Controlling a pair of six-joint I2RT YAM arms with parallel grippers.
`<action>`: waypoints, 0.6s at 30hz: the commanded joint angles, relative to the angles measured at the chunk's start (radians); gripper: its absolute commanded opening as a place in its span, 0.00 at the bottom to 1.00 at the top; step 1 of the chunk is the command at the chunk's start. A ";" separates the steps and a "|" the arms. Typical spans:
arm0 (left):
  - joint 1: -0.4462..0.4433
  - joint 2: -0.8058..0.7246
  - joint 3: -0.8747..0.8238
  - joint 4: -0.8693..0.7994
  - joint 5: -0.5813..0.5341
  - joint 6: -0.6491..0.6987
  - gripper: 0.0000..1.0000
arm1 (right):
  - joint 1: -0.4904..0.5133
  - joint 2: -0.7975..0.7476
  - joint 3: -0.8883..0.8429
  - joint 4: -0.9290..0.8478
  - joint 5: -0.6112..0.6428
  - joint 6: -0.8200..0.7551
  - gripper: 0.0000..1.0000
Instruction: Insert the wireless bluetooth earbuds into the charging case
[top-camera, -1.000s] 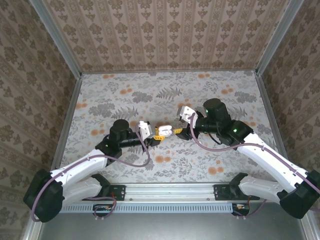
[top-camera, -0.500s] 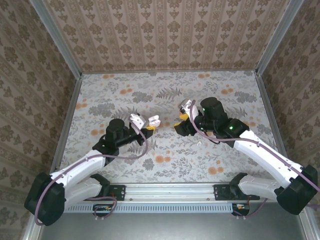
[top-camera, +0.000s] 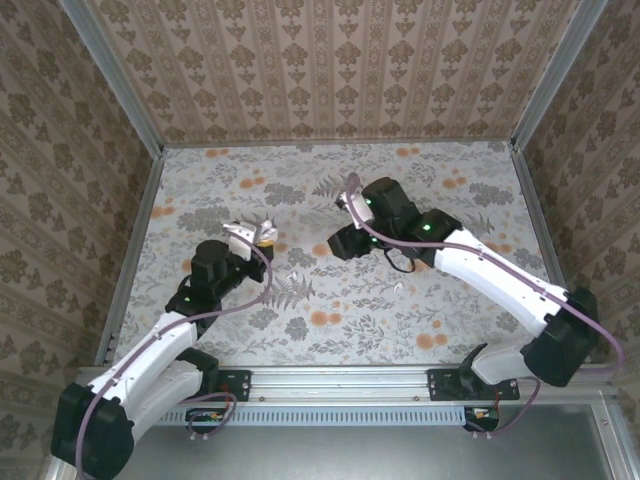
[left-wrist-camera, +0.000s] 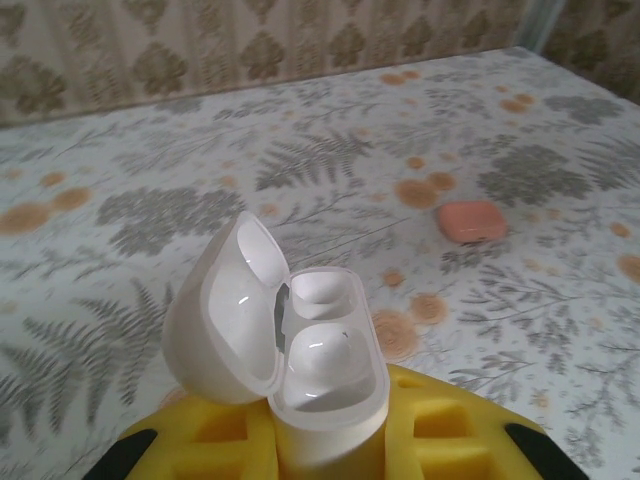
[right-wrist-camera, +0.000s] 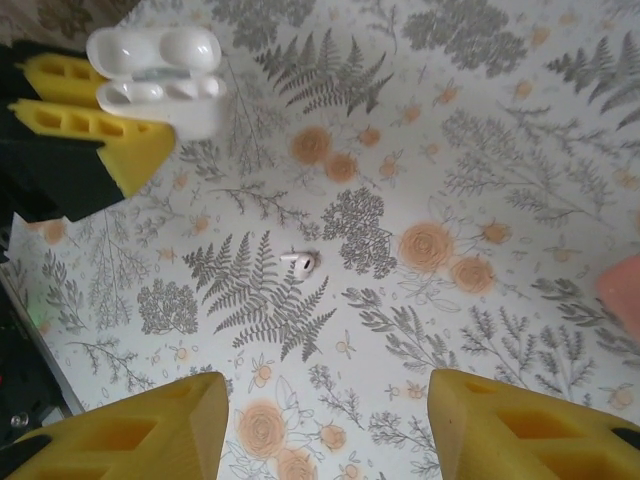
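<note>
From above, the left gripper (top-camera: 258, 238) is left of the table's (top-camera: 450, 190) middle and is closed on the case (top-camera: 264, 236). The right gripper (top-camera: 342, 243) points toward it from the right, with a stretch of table between them. A loose earbud (top-camera: 297, 272) lies on the table between the two grippers, a little nearer the arms' bases.

From the left wrist, the case (left-wrist-camera: 325, 370) stands upright, clamped between the yellow fingers (left-wrist-camera: 230, 435), above the table. Its lid (left-wrist-camera: 225, 315) is swung open to the left. The nearer well seems to hold a white bud and the farther one looks empty, though I cannot be sure of either. An orange-pink lump (left-wrist-camera: 472, 220) lies on the table well beyond the case, to the right.

From the right wrist, the right gripper (right-wrist-camera: 325, 430) has its jaws moderately apart with nothing between them, and it is above the table. The earbud (right-wrist-camera: 300, 262) lies on its side ahead of the gripper. The open case (right-wrist-camera: 160, 75) sits in the left gripper (right-wrist-camera: 95, 135) at the upper left. The lump (right-wrist-camera: 622, 295) shows at the right edge.
</note>
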 joint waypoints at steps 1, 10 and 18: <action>0.050 -0.026 -0.014 -0.064 -0.051 -0.061 0.07 | 0.033 0.092 0.083 -0.118 0.046 0.059 0.56; 0.128 -0.029 -0.013 -0.114 -0.061 -0.091 0.07 | 0.082 0.361 0.268 -0.166 0.024 0.256 0.55; 0.176 -0.059 -0.012 -0.143 -0.076 -0.091 0.07 | 0.091 0.552 0.355 -0.163 0.036 0.486 0.49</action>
